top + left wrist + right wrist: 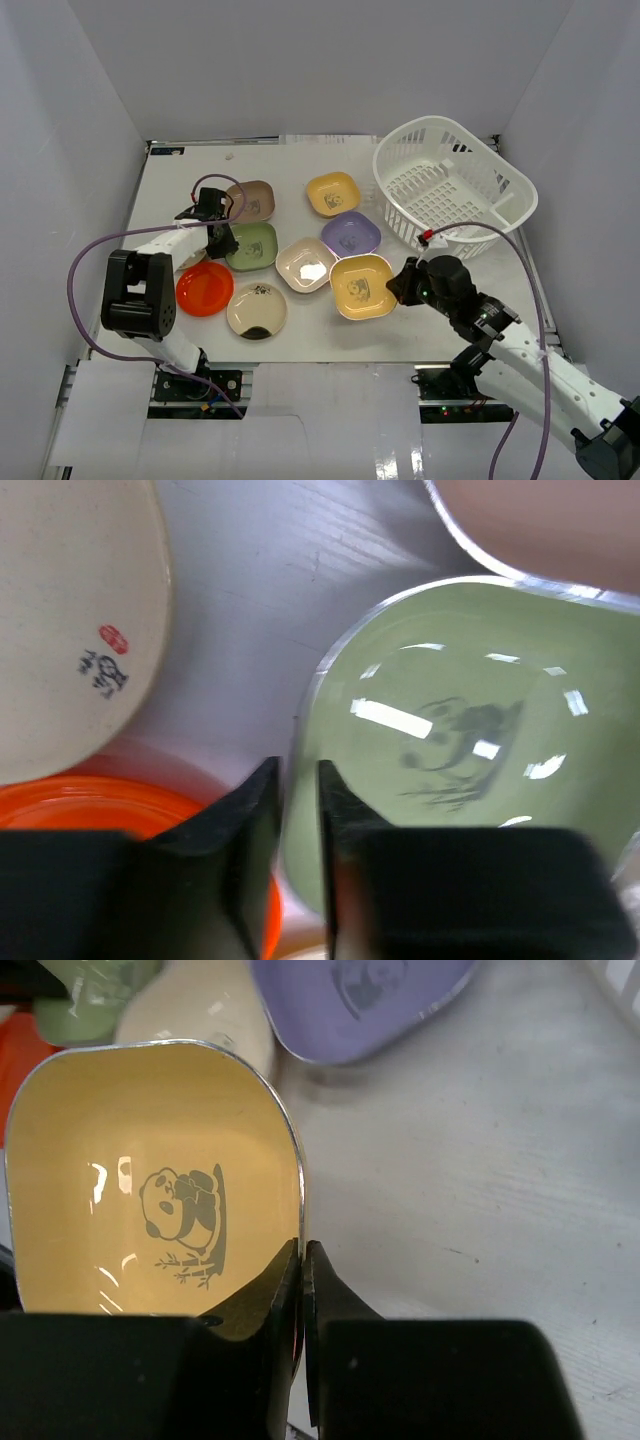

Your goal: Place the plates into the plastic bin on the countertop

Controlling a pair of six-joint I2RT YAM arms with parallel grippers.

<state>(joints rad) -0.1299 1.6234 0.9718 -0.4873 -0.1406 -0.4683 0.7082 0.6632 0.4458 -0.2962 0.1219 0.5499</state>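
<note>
Right wrist view: the right gripper (301, 1255) is clamping the rim of the yellow panda plate (150, 1190), lower centre. The left gripper (296, 772) is straddling the green plate (460, 730) edge; whether it is pinching cannot be told. The plastic bin (440, 190) is sitting upper right on the countertop (480, 300).

**Occlusions and cut-offs**

Left wrist view: the green plate (460, 730) has its near rim lost behind the left pincer (298, 770), and contact cannot be made out. The orange plate (90, 800) is mostly covered. The cream plate (70, 610) is cut by the left edge.

Right wrist view: the purple plate (370, 1000) is cropped at top. The yellow plate (150, 1160) has its near rim hidden behind the right pincer (302, 1250).
</note>
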